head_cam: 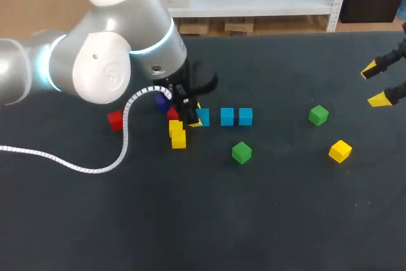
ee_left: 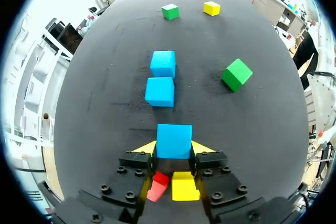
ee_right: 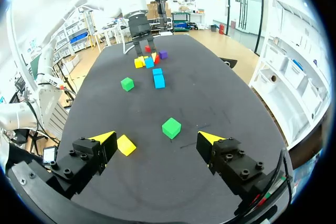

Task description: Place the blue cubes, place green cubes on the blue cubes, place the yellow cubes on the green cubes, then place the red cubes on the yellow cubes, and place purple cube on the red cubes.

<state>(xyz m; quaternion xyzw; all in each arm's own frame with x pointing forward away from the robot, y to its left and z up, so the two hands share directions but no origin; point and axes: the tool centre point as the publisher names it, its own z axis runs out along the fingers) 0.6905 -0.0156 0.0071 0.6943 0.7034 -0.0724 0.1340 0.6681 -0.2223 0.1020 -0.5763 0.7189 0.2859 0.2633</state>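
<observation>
The left gripper sits around the nearest bright blue cube on the black table, its yellow tips seemingly clamped on both sides. A second blue cube and a third blue cube line up ahead. The right gripper hangs with fingers spread wide, near a green cube.

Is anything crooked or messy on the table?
Slightly. The nearer green cube sits turned cornerwise, unlike the straight row of blue cubes beside it. A small red cube under the left gripper looks tipped beside a yellow cube.
</observation>
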